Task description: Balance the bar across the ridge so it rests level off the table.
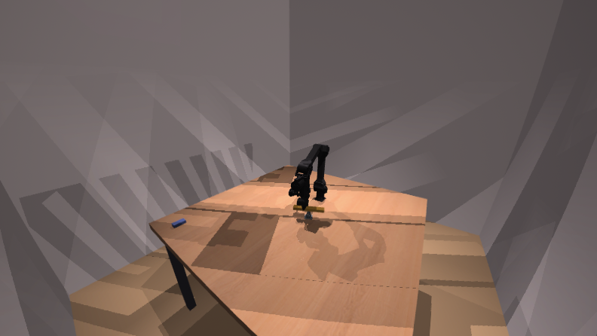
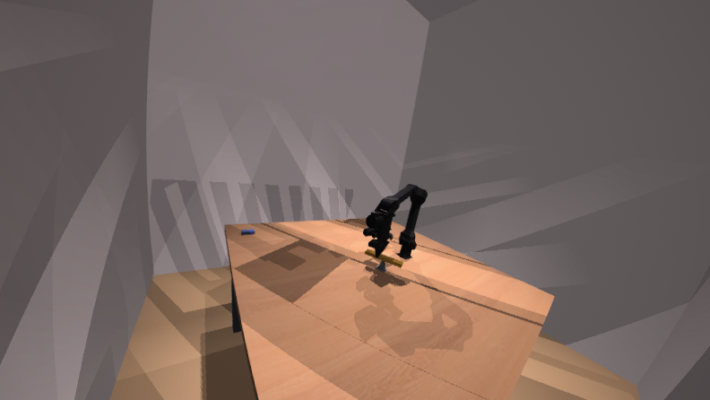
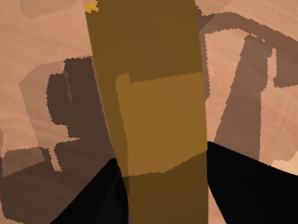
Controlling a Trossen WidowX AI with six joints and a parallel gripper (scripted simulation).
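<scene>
The yellow bar (image 1: 316,209) (image 2: 392,260) (image 3: 162,120) is held clear of the table, roughly level in the top view. My gripper (image 1: 304,207) (image 2: 378,255) (image 3: 161,160) is shut on the bar, a finger on each long side, a little to one side of the bar's middle. The small blue-grey ridge (image 1: 308,215) (image 2: 381,266) stands on the table right under the bar, near its middle. Whether the bar touches the ridge's top is too small to tell. The ridge is hidden in the wrist view.
A blue block (image 1: 179,222) (image 2: 247,231) lies near the table's far left corner, well away from the ridge. The arm's base (image 1: 320,193) (image 2: 406,248) stands just behind the ridge. Dark shadows fall across the wooden table (image 1: 355,300) (image 2: 317,357).
</scene>
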